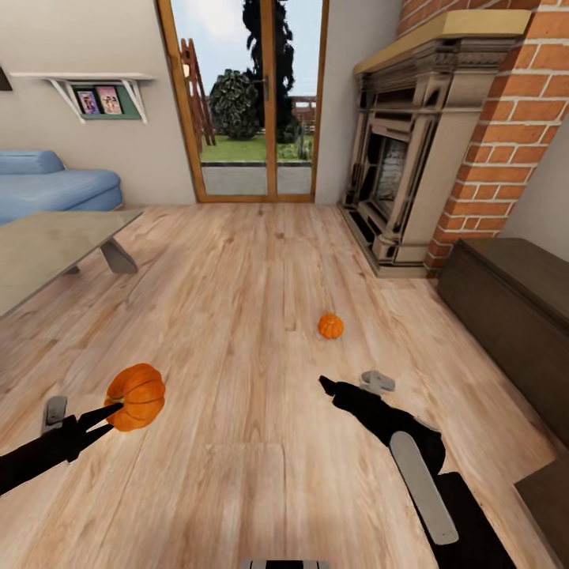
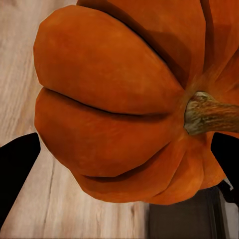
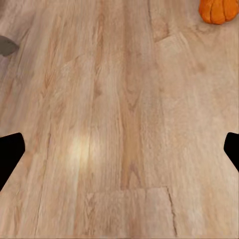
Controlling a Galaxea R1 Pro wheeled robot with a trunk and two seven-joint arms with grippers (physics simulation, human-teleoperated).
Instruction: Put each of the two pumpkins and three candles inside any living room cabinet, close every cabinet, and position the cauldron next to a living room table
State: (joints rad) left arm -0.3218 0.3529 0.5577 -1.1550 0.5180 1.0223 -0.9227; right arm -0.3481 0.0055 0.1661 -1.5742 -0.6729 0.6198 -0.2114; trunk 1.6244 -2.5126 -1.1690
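Counts: 2 pumpkins, one [image 1: 136, 396] held off the floor, other pumpkin [image 1: 330, 325] on floor. 1 surface [image 1: 47, 249], 1 cabinet [image 1: 514, 316], 1 fireplace [image 1: 411, 158], 1 sofa [image 1: 47, 186], 2 arms.

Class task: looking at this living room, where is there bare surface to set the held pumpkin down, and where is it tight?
Bare wood floor stretches between the coffee table and the fireplace, broken only by the loose pumpkin. The table's top also looks bare. It is tighter by the dark cabinet, near the right gripper.
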